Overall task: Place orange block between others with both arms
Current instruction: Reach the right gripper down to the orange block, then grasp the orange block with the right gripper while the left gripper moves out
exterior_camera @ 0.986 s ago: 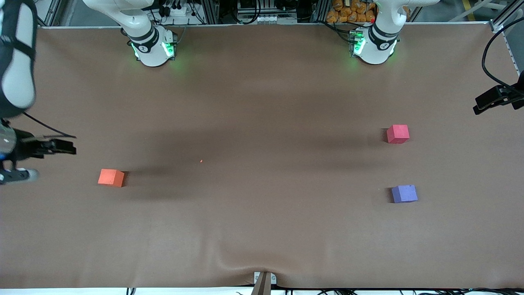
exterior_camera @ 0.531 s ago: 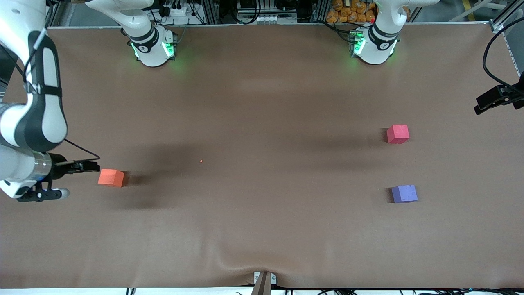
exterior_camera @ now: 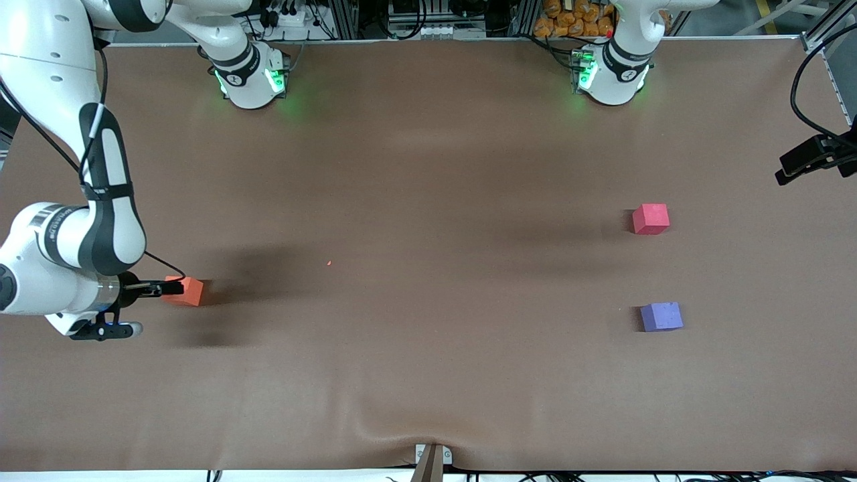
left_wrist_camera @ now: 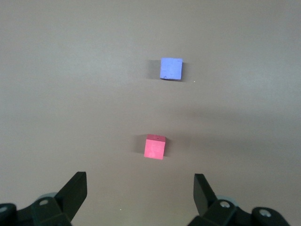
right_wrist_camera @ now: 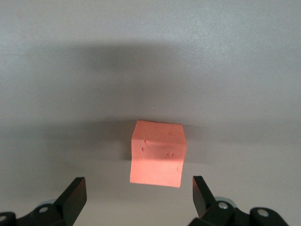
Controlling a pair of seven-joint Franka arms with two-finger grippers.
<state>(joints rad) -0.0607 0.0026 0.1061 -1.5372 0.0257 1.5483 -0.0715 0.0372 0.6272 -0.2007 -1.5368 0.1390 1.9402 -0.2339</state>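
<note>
I've got the right gripper (exterior_camera: 175,288) low over the small bright orange matte foam cube (exterior_camera: 191,292), which sits on the table toward the right arm's end, well apart from the other two cubes. In the right wrist view the orange cube (right_wrist_camera: 157,153) lies between my two black fingers (right_wrist_camera: 75,195), and the jaws stand wide with nothing held. To do this pickup well, I judge I should centre the cube between the fingers, square the jaws to its flat faces since it sits a touch skewed, descend until the pads cover the sides, then close gently because foam squashes. The left gripper (left_wrist_camera: 140,190) waits up in the air near the left arm's end, jaws likewise wide and empty, looking down on the small pinkish-red matte foam cube (left_wrist_camera: 154,146) and the small purple-blue matte foam cube (left_wrist_camera: 171,69). From the front, the pinkish-red cube (exterior_camera: 650,219) is farther from the camera than the purple-blue one (exterior_camera: 661,316), with a bare gap between them that looks ample for the orange cube. The brown matte table covering (exterior_camera: 428,167) is smooth apart from a pucker at the edge nearest the camera. A tiny orange speck (exterior_camera: 329,263) lies mid-table.
</note>
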